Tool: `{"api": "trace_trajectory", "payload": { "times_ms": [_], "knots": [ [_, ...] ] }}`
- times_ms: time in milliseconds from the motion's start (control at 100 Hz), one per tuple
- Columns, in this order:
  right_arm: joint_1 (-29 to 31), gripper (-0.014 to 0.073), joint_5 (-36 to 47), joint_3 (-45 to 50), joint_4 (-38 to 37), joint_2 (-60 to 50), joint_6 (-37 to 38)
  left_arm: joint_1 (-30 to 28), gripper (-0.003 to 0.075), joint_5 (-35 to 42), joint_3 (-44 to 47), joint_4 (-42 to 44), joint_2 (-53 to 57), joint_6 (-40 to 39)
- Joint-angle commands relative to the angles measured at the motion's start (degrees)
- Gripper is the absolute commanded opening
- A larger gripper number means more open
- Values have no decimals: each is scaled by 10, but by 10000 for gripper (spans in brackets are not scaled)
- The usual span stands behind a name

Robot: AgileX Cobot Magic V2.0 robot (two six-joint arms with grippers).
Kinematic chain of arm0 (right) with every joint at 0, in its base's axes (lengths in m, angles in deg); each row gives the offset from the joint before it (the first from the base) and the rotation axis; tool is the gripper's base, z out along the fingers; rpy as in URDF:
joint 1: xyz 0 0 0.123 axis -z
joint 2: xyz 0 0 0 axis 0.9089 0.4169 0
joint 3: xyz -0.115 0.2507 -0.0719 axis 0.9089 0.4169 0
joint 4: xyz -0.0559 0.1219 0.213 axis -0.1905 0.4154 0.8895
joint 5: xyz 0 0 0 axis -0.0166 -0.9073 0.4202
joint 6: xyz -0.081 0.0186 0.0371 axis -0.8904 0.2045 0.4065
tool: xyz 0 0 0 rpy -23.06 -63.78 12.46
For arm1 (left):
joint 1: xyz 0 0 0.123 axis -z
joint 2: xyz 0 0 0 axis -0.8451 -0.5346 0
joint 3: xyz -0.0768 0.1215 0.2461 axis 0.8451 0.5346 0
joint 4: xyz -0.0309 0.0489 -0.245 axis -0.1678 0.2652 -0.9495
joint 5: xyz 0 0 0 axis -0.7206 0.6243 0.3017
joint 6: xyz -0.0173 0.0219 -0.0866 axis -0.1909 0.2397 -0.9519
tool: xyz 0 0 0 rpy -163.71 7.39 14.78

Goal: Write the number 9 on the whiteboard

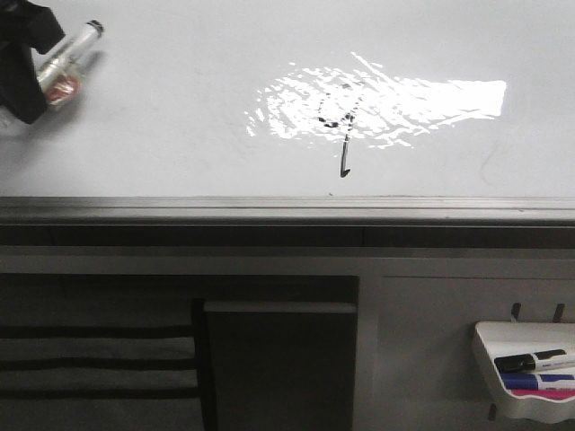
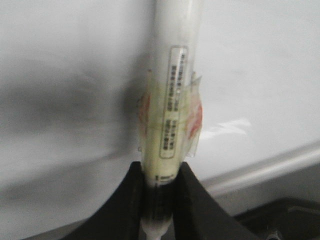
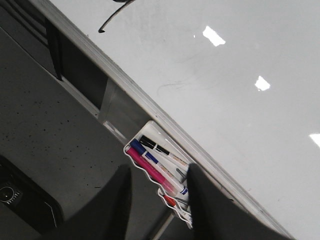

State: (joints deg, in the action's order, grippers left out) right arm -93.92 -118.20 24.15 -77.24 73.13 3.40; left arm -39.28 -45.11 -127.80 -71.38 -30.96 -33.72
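Carrying surface: large glossy white whiteboard [image 1: 180,117], with a grey metal bottom rail [image 1: 287,208] along its lower edge. A bright glare patch sits right of centre. Marked on it: thin black marker figure, the number 9 [image 1: 344,135], its loop faint inside the glare, its straight stem ending in a small hook just above the rail.

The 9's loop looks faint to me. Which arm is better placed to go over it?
Left: its gripper grips a marker at the whiteboard. The right gripper is empty, over the marker tray.

One whiteboard [image 1: 162,117], one number 9 [image 1: 344,135], one marker tray [image 1: 490,346]
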Motion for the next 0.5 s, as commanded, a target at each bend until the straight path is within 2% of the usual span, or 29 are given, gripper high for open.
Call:
{"api": "trace_trajectory", "payload": {
  "times_ms": [0,130,410,490],
  "knots": [
    [3,226,26,-13,-13,-4,3,-33,-20,66,-5,-7,16,-19],
    [3,226,28,-13,-12,-4,6,-60,-20,77,-3,-23,1,-19],
    [3,227,45,-13,-12,-4,6,-62,-18,78,-3,-36,-6,-19],
    [3,226,49,-13,-12,-4,6,-62,22,78,-3,-36,-6,-18]
  ]
}}
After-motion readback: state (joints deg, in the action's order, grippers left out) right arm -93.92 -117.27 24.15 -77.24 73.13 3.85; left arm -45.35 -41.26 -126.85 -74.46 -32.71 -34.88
